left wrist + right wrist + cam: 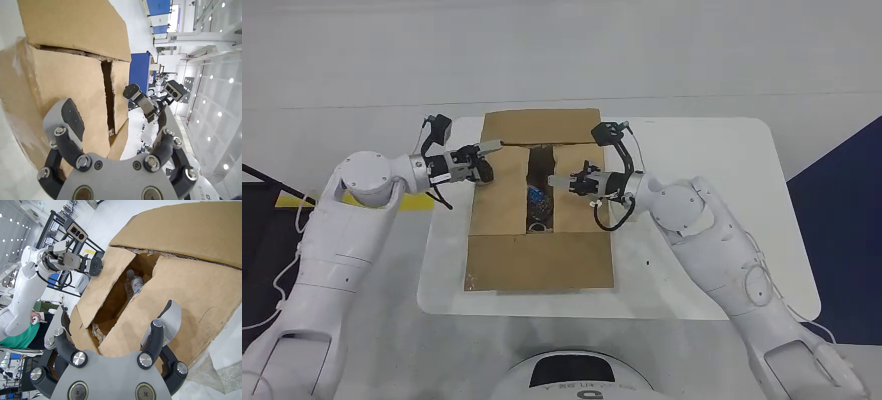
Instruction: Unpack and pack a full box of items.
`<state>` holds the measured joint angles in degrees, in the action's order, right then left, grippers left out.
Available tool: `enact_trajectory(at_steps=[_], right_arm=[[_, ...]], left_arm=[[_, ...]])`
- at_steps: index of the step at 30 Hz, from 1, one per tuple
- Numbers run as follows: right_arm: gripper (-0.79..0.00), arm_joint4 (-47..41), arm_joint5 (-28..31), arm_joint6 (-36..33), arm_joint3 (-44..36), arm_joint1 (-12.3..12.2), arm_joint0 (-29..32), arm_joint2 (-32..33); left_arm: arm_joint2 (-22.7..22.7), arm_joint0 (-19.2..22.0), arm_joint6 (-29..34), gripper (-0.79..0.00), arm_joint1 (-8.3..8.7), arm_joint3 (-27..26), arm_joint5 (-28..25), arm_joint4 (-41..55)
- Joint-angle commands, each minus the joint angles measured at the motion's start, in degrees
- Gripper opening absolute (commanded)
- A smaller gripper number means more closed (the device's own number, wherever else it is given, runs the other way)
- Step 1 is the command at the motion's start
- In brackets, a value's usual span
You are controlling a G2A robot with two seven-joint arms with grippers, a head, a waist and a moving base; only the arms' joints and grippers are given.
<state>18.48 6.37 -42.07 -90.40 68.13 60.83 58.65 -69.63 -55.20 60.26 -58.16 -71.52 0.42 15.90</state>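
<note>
1. The box (540,262) is brown cardboard and stands on the white table (712,200). Its far and near flaps are folded outward.

2. The left flap (497,190) and the right flap (582,205) lie nearly shut over the box. A narrow dark slot (540,165) separates them along the middle of the box.

3. Contents are visible through the slot. A clear plastic bottle (135,284) with a white label lies inside the box, partly under the torn edge of the right flap. Crumpled paper (98,333) sits inside at the near end of the slot.

4. The left gripper (485,165) is at the far left part of the box, by the outer edge of the left flap. Its fingers are spread wide and grasp nothing. In the right wrist view, one round pad (95,266) lies against the left flap's edge.

5. The right gripper (560,183) is over the right flap, near the slot edge. Its fingers are released, set well apart, and hold nothing. Contact with the flap cannot be determined.

6. The two grippers face each other across the slot.

7. Crumpled clear film (213,370) lies on the table just beside the box.
</note>
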Motion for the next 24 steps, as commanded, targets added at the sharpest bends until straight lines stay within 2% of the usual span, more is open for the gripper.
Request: enact_trajectory(at_steps=[1,17,21,24], right_arm=[[0.000,0.0,0.0,0.0,0.0,0.0,0.0,0.0],[0.000,0.0,0.0,0.0,0.0,0.0,0.0,0.0],[0.000,0.0,0.0,0.0,0.0,0.0,0.0,0.0],[0.000,0.0,0.0,0.0,0.0,0.0,0.0,0.0]], left_arm=[[0.0,0.2,-0.1,0.000,0.05,0.1,-0.1,-0.7],[1.4,0.7,0.0,0.000,0.19,-0.2,-0.8,-4.8],[1.8,1.2,-1.3,0.000,0.03,-1.4,-3.7,-5.5],[2.5,2.0,-1.9,0.000,-0.24,-1.5,-4.0,-5.4]])
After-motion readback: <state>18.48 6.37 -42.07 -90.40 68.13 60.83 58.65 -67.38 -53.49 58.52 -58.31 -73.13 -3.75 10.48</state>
